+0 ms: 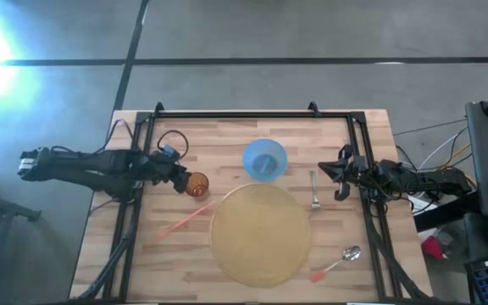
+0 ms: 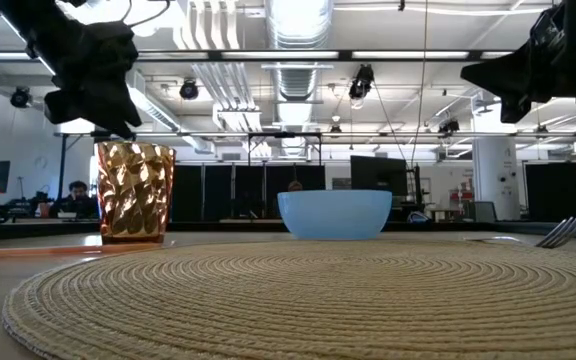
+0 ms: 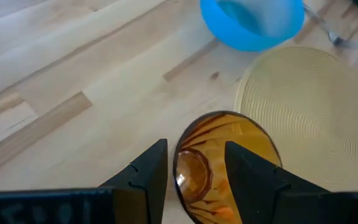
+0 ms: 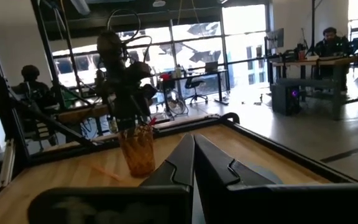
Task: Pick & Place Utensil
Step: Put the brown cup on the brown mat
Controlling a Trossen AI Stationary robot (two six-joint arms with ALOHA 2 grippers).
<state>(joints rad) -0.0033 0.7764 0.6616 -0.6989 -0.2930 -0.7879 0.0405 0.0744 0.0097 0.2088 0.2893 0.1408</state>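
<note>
A round woven placemat (image 1: 261,235) occupies the table's centre, with a blue bowl (image 1: 265,159) just beyond its far edge and an amber faceted cup (image 1: 196,185) standing upright off its left side. An orange straw-like stick (image 1: 182,222) lies diagonally beside the mat's left edge. The fork (image 1: 314,191) lies just off the mat's right edge, long axis running front to back, tines toward the near side. A spoon (image 1: 335,263) with an orange handle lies diagonally near the mat's lower right. The left gripper (image 3: 196,171) hangs over the cup, fingers parted. The right gripper (image 1: 339,175) waits beside the fork, fingers pressed together.
</note>
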